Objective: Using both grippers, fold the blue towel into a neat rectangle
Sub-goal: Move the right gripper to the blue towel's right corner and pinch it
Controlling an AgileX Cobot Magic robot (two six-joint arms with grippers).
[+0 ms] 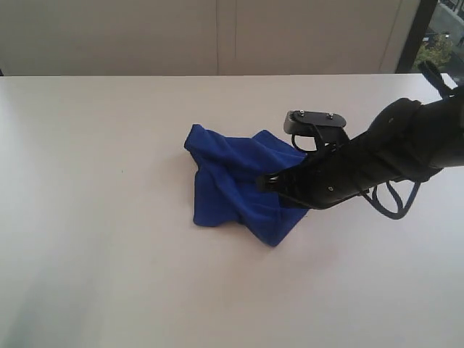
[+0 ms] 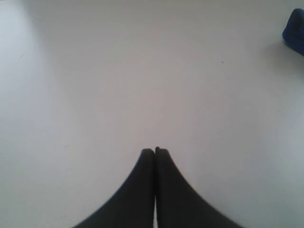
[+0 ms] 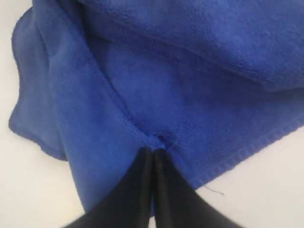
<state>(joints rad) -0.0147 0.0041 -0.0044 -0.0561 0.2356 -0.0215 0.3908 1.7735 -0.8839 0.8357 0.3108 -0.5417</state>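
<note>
- Nearest, bare desk (image 1: 109, 275); blue towel (image 1: 232, 181) lies crumpled at its middle, right claw (image 1: 270, 181) hovering above it.
- Closed tight and empty, left claw (image 2: 155, 151) hangs well apart from the towel.
- Tips together, right claw hovers over a hem ridge; cloth looks soft, light, floppy, likely best gripped at corners.

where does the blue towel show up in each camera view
Exterior view: the blue towel lies crumpled near the middle of the white table.
Left wrist view: only a corner shows, at the frame's edge, apart from the left gripper.
Right wrist view: it fills most of the frame, the right gripper above a fold.
Shared landmark: the white table under it.
</note>
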